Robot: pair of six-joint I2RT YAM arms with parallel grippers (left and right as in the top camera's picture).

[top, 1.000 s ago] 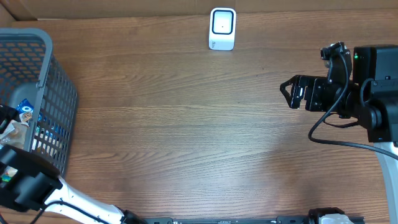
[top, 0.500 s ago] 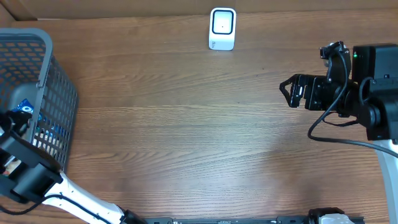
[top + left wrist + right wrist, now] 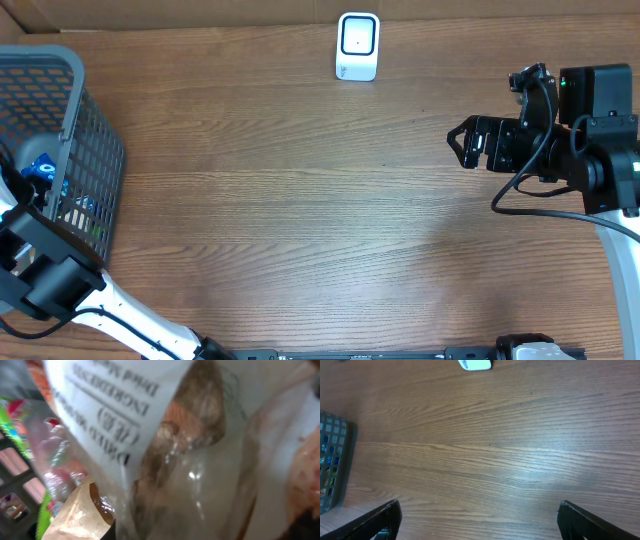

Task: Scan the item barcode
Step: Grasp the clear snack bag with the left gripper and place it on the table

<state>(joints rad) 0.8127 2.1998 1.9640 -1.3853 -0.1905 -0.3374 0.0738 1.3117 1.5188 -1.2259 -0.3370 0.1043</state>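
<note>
A clear bag of dried mushrooms with a white printed label fills the left wrist view, pressed close against the camera. My left gripper's fingers are hidden behind the bag; it is shut on it inside the grey mesh basket. No barcode shows. The left arm reaches into the basket from the lower left. The white scanner stands at the far edge of the table. At the right, my right gripper hovers open over bare wood, its fingers wide apart with nothing between them.
The basket holds other packets, among them a blue one and a kraft paper pouch. The scanner sits at the top of the right wrist view, and the basket's corner shows at its left.
The left arm has shifted deeper into the basket and its gripper has gone from open to shut. The right arm has barely moved.
</note>
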